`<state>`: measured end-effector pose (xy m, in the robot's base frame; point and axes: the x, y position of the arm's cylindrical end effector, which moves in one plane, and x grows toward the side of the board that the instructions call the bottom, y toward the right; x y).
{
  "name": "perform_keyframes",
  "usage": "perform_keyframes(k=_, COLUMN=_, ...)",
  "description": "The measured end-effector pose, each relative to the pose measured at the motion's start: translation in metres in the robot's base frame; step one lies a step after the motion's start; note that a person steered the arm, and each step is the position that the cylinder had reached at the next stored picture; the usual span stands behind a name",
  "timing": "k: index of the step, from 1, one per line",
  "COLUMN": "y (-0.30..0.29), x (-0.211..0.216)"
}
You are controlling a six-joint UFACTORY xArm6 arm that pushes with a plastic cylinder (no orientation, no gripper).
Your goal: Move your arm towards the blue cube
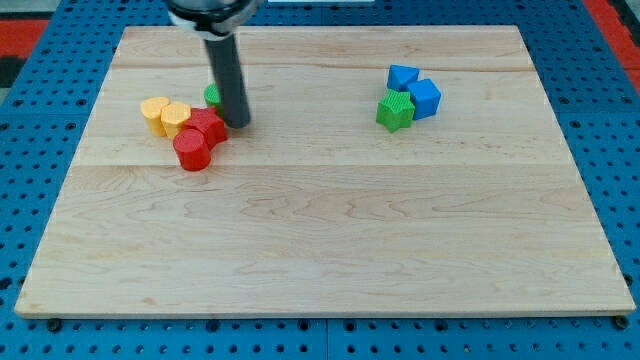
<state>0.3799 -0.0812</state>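
The blue cube (pixel 426 98) sits at the view's upper right on the wooden board (pixel 320 230), touching a second blue block (pixel 402 77) above-left of it and a green star-shaped block (pixel 395 110) to its left. My tip (pixel 239 123) rests on the board in the upper left, far to the left of the blue cube. It stands just right of a red block (pixel 209 127) and in front of a green block (pixel 213 95) that the rod partly hides.
A red cylinder (pixel 192 150) lies below-left of the red block. Two yellow blocks (pixel 154 112) (pixel 176 118) sit side by side left of the red block. A blue pegboard (pixel 40 120) surrounds the board.
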Motion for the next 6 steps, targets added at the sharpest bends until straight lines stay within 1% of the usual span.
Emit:
perform_keyframes(k=1, y=0.071, x=0.034)
perform_keyframes(k=2, y=0.173, x=0.061)
perform_keyframes(k=3, y=0.291, x=0.052)
perform_keyframes(k=4, y=0.333, x=0.028)
perform_keyframes(k=6, y=0.269, x=-0.036)
